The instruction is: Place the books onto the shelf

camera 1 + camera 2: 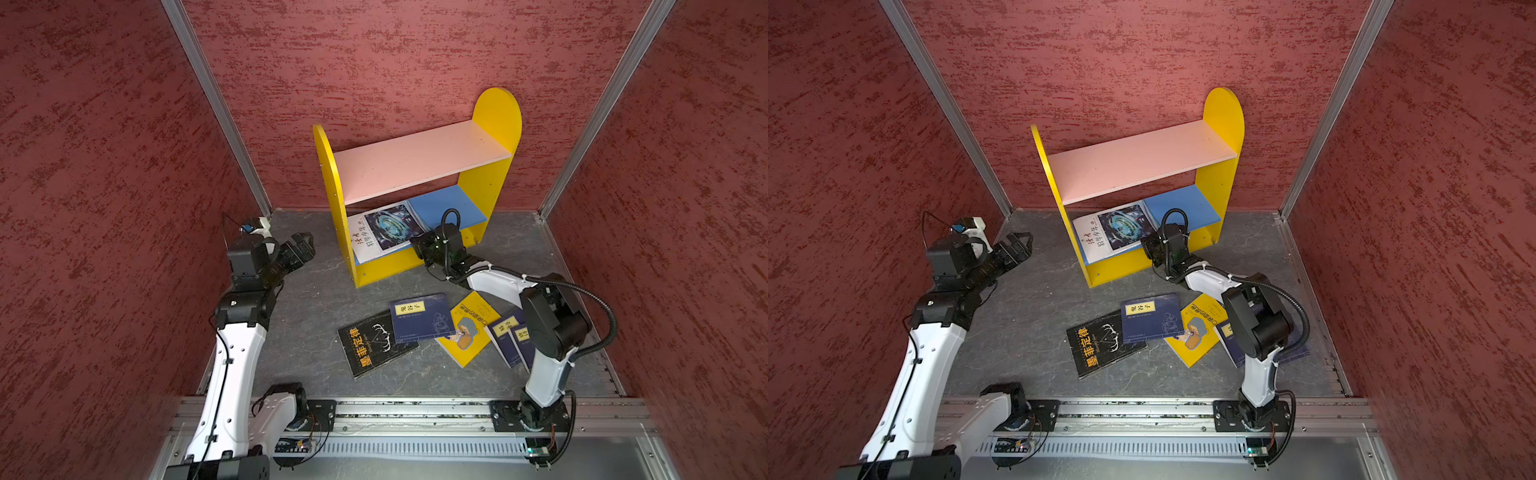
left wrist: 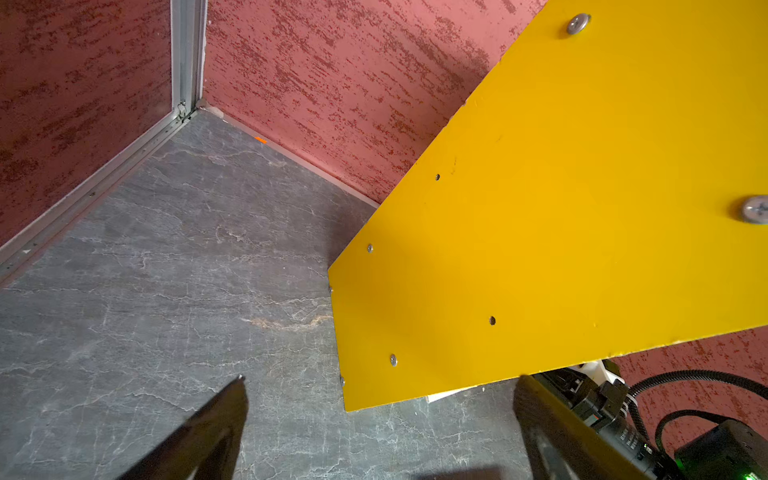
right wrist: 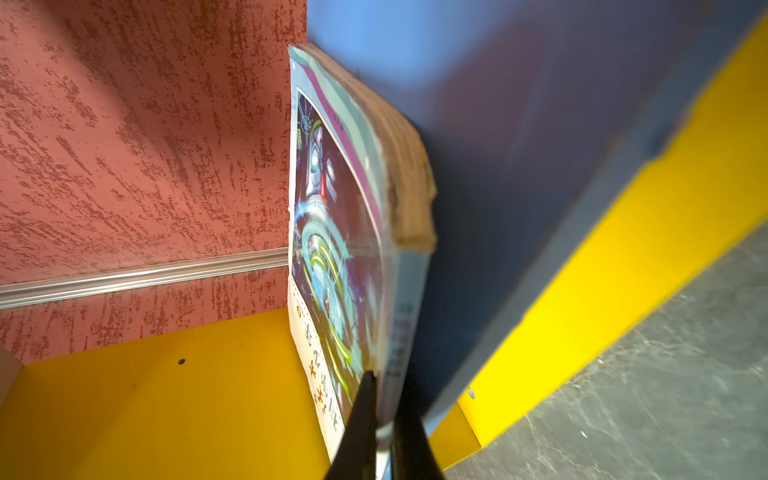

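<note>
The shelf (image 1: 419,164) (image 1: 1142,162) stands at the back wall. A white book with a blue swirl (image 1: 384,230) (image 1: 1113,230) lies tilted on its blue lower board, leaning toward the left yellow panel. My right gripper (image 1: 415,243) (image 1: 1148,245) (image 3: 386,378) is shut on that book's (image 3: 332,249) edge. On the floor in front lie a black book (image 1: 374,343), a navy book (image 1: 419,318), a yellow book (image 1: 467,328) and two navy books (image 1: 509,336) partly under my right arm. My left gripper (image 1: 303,243) (image 2: 382,378) hangs open and empty beside the shelf's side panel (image 2: 540,228).
Red textured walls (image 1: 104,166) close in three sides, with metal corner posts (image 1: 216,108). The floor (image 1: 307,324) is grey slate. A metal rail (image 1: 415,409) carrying both arm bases runs along the front. The pink upper board (image 1: 415,160) carries nothing.
</note>
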You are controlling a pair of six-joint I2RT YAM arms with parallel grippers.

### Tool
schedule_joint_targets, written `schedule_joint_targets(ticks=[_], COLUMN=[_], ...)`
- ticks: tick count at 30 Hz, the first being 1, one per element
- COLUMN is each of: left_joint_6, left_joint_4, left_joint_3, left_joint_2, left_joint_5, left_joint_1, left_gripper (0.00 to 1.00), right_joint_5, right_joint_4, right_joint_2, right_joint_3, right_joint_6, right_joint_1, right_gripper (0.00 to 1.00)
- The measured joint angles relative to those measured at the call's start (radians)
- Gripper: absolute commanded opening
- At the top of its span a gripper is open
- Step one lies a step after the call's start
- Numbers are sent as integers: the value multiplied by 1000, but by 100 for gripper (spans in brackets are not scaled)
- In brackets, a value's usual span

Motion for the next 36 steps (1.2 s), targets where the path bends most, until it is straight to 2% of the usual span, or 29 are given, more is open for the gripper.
schedule_joint_targets(ticks=[19,27,36], left_joint_6=[-39,-41,-42], left_joint_4=[53,56,64], left_joint_3=[-48,-60,-104], left_joint_2=[-1,-2,8], left_joint_5=[106,105,64], left_joint_1=[-11,-61,-156], left_gripper=[99,99,99], right_joint_5=[5,11,12], right_joint_4=[14,13,14], right_joint_2=[32,32,32], right_joint_3=[33,33,31], right_joint_6=[18,28,15], right_joint_1=[31,40,39], right_gripper=[2,1,1])
